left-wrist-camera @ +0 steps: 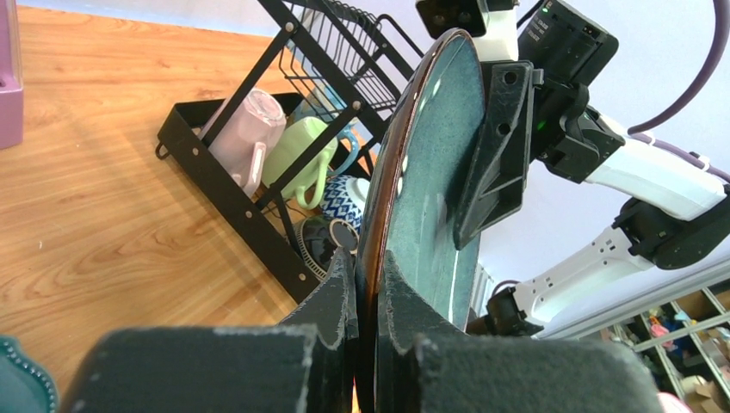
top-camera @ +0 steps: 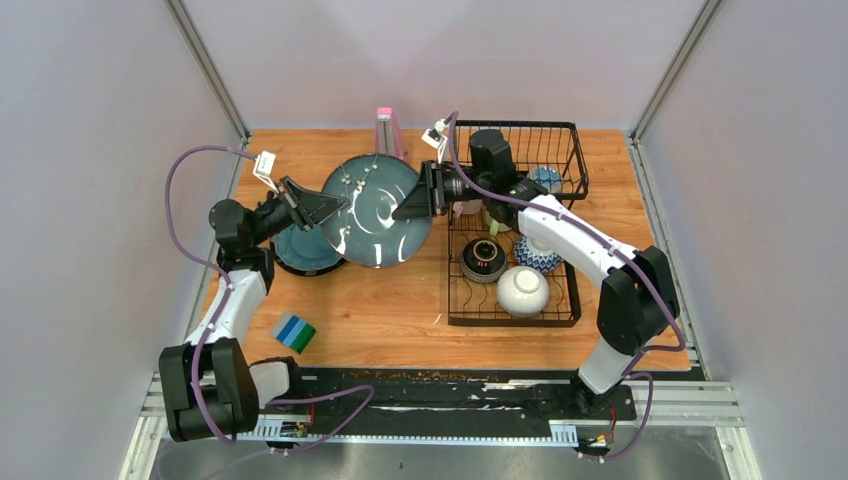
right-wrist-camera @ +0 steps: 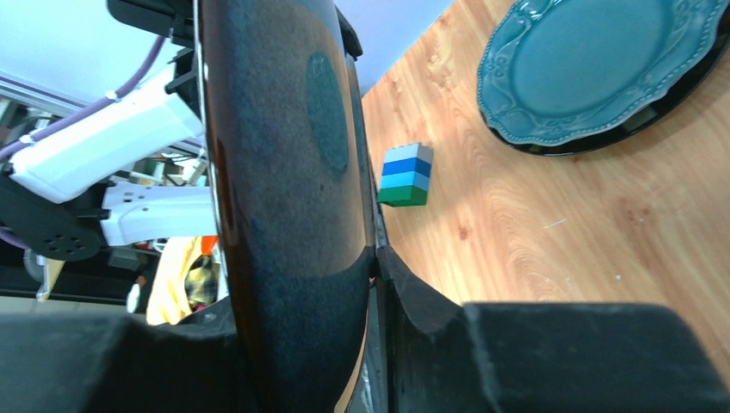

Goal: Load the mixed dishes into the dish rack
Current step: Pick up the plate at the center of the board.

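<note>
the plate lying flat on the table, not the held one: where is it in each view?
Top external: flat plate sits left of centre, at the lower left of the raised plate.
Left wrist: flat plate shows only as a rim sliver in the bottom-left corner.
Right wrist: flat plate is at top right, face up.
Shared landmark: the raised plate, seen edge-on in the left wrist and right wrist views.

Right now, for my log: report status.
Left fingers, right fingers both shut on raised plate. Second plate flat on table. Bowls crowd the rack.
</note>
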Available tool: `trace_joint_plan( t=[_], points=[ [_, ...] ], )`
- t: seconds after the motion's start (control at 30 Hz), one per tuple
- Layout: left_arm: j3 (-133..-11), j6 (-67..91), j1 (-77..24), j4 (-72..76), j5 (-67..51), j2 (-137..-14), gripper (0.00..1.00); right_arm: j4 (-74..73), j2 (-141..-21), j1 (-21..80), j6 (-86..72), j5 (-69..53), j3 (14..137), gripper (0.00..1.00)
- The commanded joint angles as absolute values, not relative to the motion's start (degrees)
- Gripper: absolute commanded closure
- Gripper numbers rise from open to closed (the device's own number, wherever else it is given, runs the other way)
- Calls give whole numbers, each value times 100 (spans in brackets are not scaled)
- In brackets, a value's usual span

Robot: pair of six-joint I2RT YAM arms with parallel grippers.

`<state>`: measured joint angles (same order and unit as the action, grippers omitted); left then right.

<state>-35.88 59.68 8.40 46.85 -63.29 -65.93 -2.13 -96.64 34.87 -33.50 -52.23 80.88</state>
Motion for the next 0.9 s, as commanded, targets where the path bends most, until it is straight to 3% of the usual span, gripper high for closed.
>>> trace_joint_plan(
  t=[0.0,0.13,0.23,0.37,0.53,0.87],
  points=[
    [-3667,5761,846,4841,-5609,-6389,100,431,-9197,3454,-3906,-5723,8055,64],
    [-3642,5590,844,4471,-5324,-6245,100,506,-9017,3355,-4069,-5399,7835,48],
    [-3636,5464,839,4158,-5112,-6191,100,668,-8884,3224,-4253,-5279,7597,46],
    [-3551,5610,849,4282,-4983,-6218,100,1202,-8812,3133,-4577,-5484,7317,56],
    [-3573,5753,844,4488,-5103,-6330,100,1677,-8972,3129,-5003,-5680,7277,60],
    [-3543,5817,848,4506,-5105,-6348,100,1555,-9196,3180,-4892,-5403,7583,77]
  ],
)
